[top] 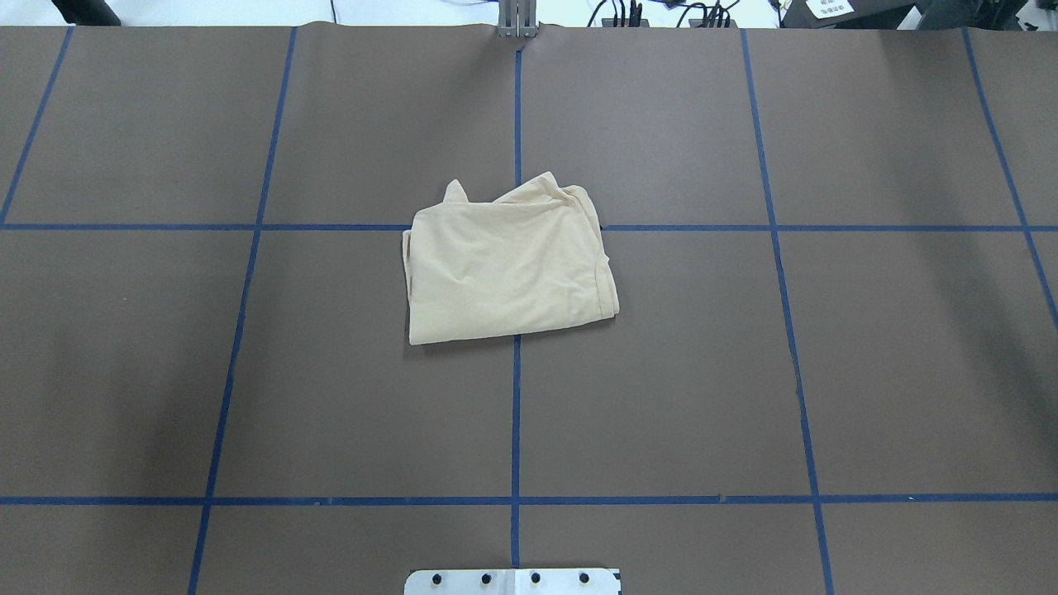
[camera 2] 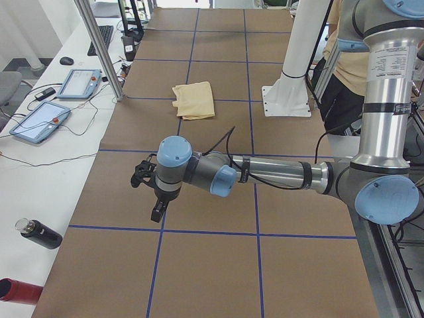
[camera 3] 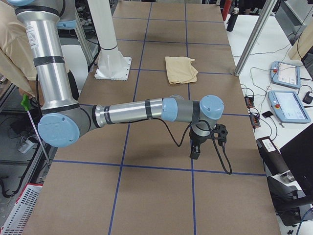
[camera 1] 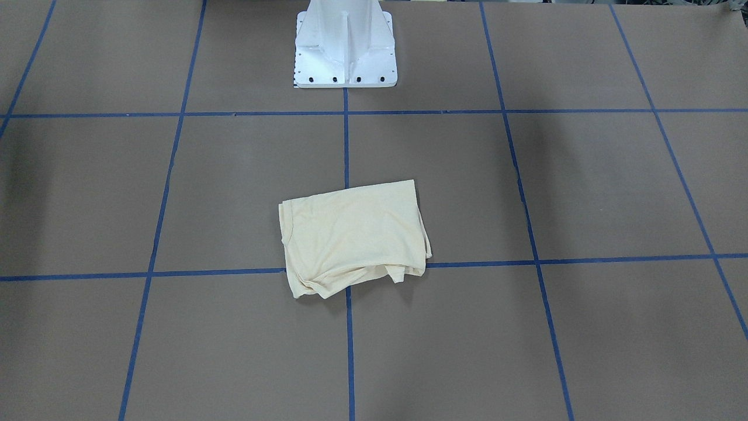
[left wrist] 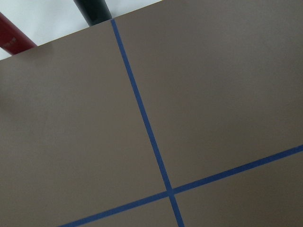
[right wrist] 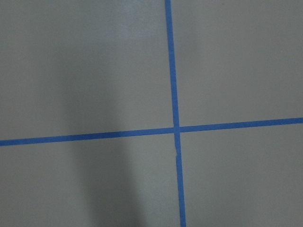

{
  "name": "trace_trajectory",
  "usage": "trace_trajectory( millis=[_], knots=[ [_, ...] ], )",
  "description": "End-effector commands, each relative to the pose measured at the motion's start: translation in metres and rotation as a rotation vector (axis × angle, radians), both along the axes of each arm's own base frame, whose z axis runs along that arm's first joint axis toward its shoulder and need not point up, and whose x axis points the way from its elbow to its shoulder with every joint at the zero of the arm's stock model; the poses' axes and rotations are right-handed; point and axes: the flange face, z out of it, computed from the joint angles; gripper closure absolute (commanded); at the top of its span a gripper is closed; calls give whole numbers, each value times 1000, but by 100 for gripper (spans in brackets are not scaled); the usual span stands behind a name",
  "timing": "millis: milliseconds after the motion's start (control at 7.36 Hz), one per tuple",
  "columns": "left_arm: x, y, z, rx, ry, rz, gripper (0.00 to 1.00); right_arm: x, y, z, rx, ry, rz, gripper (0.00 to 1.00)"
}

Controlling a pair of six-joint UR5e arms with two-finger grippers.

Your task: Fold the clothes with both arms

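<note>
The left gripper (camera 2: 158, 213) points down over the brown paper-covered table (top: 248, 372) at the robot's left end. It shows only in the side view, so I cannot tell whether its fingers are spread or closed. The same holds for the right gripper (camera 3: 194, 154), which hangs over the opposite end of the table at the tip of a low, outstretched arm. Neither pincer holds any cloth. Each wrist camera sees only bare paper and a crossing of blue tape lines (right wrist: 176, 128), and the left one also catches the ends of a red bottle (left wrist: 14, 38) and a black bottle (left wrist: 94, 8) at its top edge. The cream-yellow shirt (top: 504, 273) lies in the middle of the table, well apart from both grippers. It is folded into a rough rectangle with plain fabric uppermost, and loose layers bunch along the edge far from the robot. It straddles the centre tape line, in front of the white pedestal (camera 1: 345, 58).
</note>
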Motion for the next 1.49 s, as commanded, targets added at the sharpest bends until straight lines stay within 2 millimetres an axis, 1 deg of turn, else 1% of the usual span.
trace_trajectory(
  millis=[0, 136, 272, 407, 543, 679, 815, 951, 1087, 1222, 1358],
  knots=[
    [2, 43, -12, -3, 31, 7, 0, -19, 0, -8, 29, -1, -44, 0],
    [2, 46, -17, 8, 33, 0, 0, -19, -1, -8, 49, 9, -48, 0],
    [3, 47, -24, 20, 38, 3, 0, -21, -5, -14, 60, 4, -38, 0],
    [4, 38, -19, 16, 37, 5, 0, -21, -6, -15, 61, 5, -38, 0],
    [4, 32, -32, 37, 42, 5, 0, -21, -7, -24, 78, -5, -38, 0],
    [5, 38, -39, 40, 74, 16, 0, -21, -3, -35, 103, -3, -37, 0],
    [8, 40, -39, 37, 97, 27, 0, -20, 1, -36, 107, 0, -37, 0],
    [7, 41, -44, 51, 94, 23, 0, -22, 4, -35, 105, -6, -39, 0],
    [8, 38, -37, 36, 88, 24, 0, -31, 2, -37, 115, 14, -59, 0],
    [8, 38, -39, 43, 98, 26, 0, -41, -1, -43, 133, 34, -79, 0],
    [8, 38, -34, 37, 96, 26, 0, -42, -2, -50, 151, 33, -78, 0]
  ],
)
